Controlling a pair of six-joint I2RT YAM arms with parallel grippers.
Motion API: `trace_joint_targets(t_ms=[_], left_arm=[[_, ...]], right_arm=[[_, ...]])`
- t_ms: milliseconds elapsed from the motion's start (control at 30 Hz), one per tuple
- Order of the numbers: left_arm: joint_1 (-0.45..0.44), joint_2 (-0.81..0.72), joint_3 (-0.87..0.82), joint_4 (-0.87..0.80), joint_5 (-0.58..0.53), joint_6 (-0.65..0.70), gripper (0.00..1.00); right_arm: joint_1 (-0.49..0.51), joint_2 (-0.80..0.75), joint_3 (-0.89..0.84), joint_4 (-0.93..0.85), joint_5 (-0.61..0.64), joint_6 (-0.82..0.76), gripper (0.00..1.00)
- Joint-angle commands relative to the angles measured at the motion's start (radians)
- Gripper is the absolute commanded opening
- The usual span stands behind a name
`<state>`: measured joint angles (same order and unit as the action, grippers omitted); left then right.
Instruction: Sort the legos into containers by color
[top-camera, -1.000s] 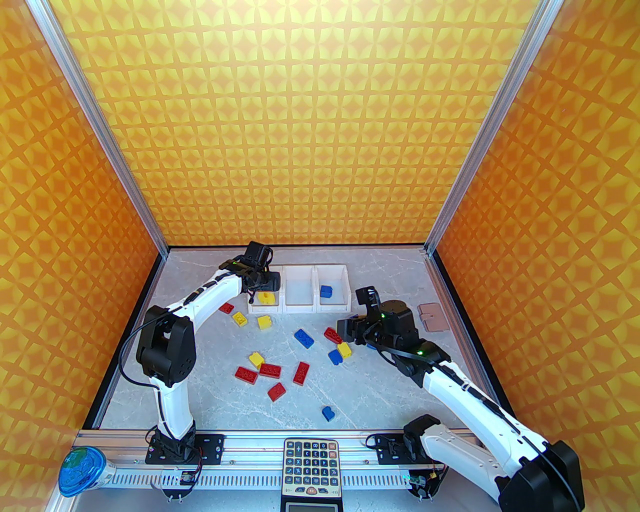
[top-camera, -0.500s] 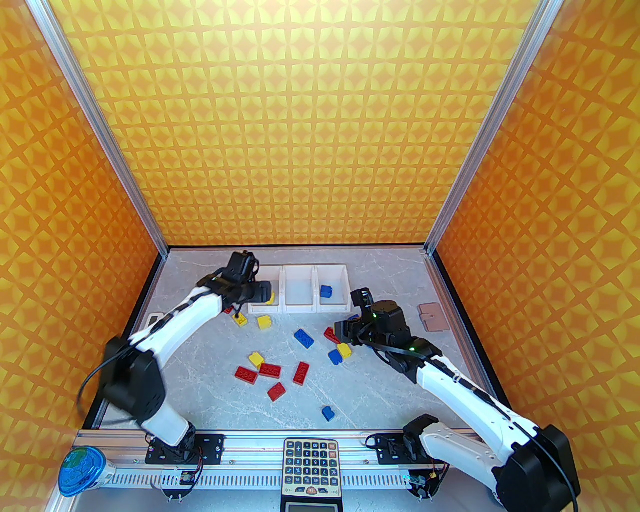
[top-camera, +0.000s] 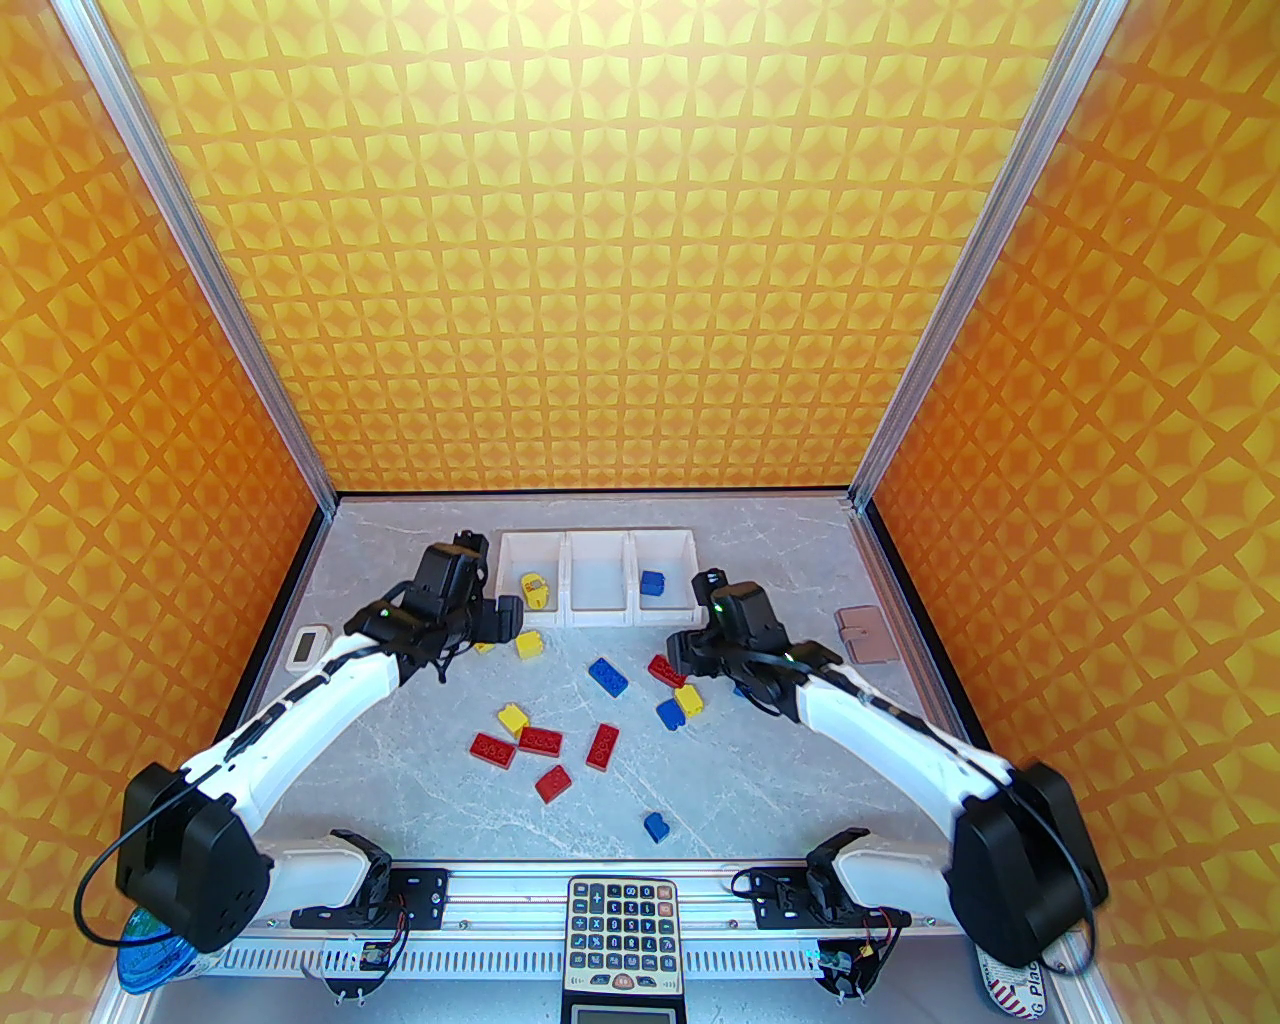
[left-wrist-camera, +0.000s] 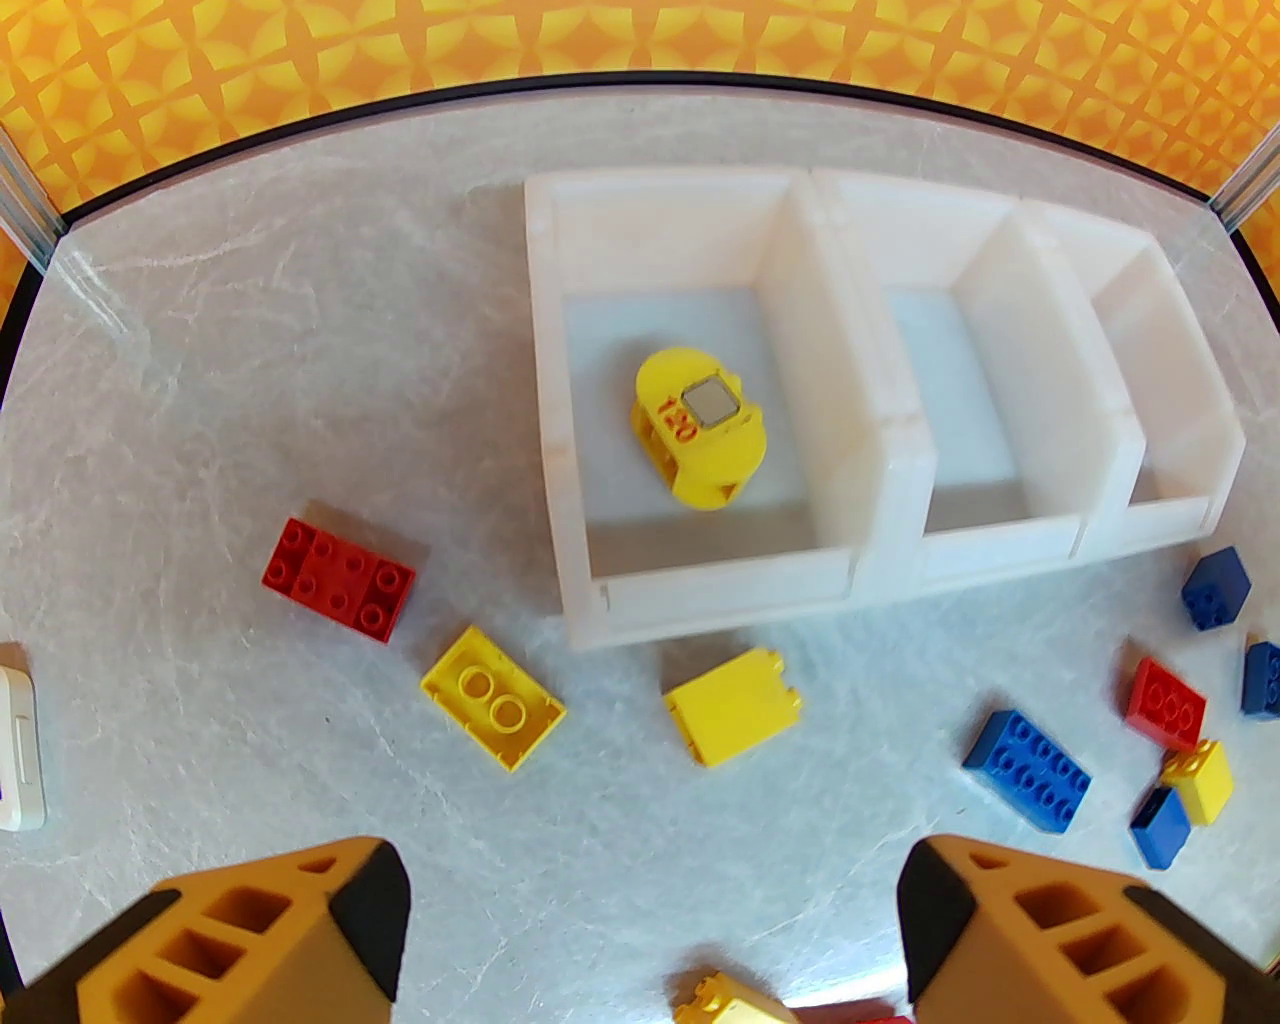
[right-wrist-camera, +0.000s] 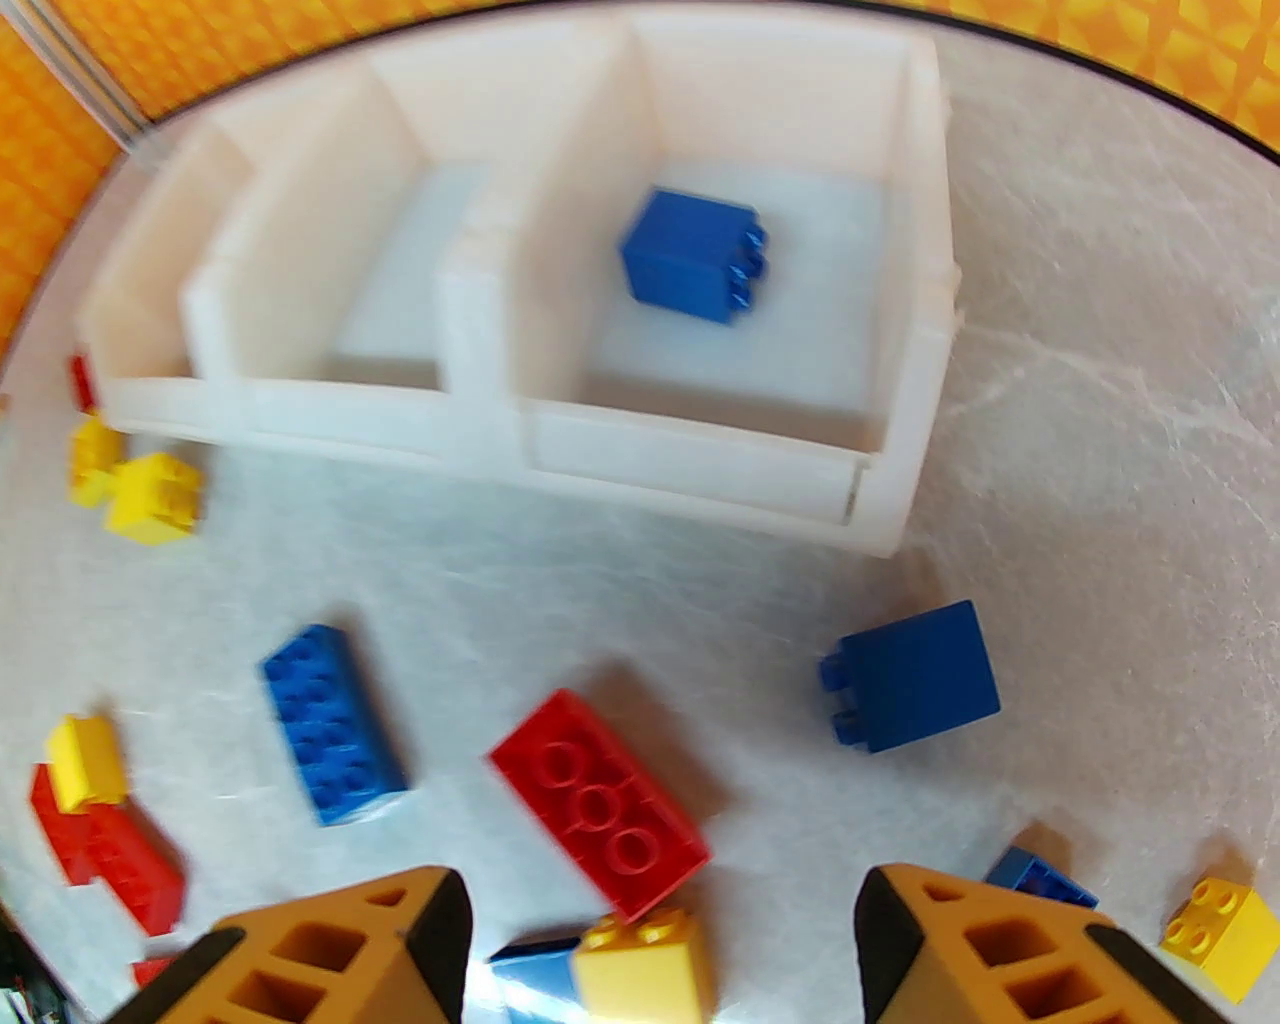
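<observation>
Three joined white bins (top-camera: 598, 608) stand at the back of the table. The left bin holds a rounded yellow piece (left-wrist-camera: 698, 428); the right bin holds a blue brick (right-wrist-camera: 692, 255); the middle one is bare. Loose red, yellow and blue legos lie in front, among them a yellow brick (left-wrist-camera: 733, 706), a flat yellow one (left-wrist-camera: 492, 696) and a red one (left-wrist-camera: 338, 578). My left gripper (top-camera: 503, 618) hangs open and empty just left of the bins' front. My right gripper (right-wrist-camera: 660, 930) is open, high above the table near a red brick (right-wrist-camera: 600, 800), with a blue cube (right-wrist-camera: 912, 675) to its right.
A pinkish-brown pad (top-camera: 864, 636) lies at the right edge and a small white device (top-camera: 308, 645) at the left edge. A calculator (top-camera: 620, 935) sits on the front rail between the arm bases. Orange patterned walls close in three sides.
My left arm has drawn back and to the left from over the left bin, uncovering the yellow piece inside. My right arm has stretched lower and leftward toward the red brick.
</observation>
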<state>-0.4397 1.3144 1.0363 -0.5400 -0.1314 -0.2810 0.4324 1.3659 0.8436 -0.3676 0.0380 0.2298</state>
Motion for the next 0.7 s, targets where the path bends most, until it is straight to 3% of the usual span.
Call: trace_joint_targets(t_ms=[0,200,667], left_arm=[[-0.008,-0.044,-0.035,0.104,-0.002,0.031,0.86],[-0.007,-0.08,-0.082,0.168,0.042,0.042,0.87],[-0.03,-0.095,-0.185,0.298,0.102,0.039,0.87]], right_arm=[[0.005,0.043,0.041,-0.054,0.069,-0.02,0.68],[-0.004,0.097,0.085,-0.094,0.142,-0.029,0.72],[-0.092,0.283,0.153,-0.086,0.078,-0.041,0.77]])
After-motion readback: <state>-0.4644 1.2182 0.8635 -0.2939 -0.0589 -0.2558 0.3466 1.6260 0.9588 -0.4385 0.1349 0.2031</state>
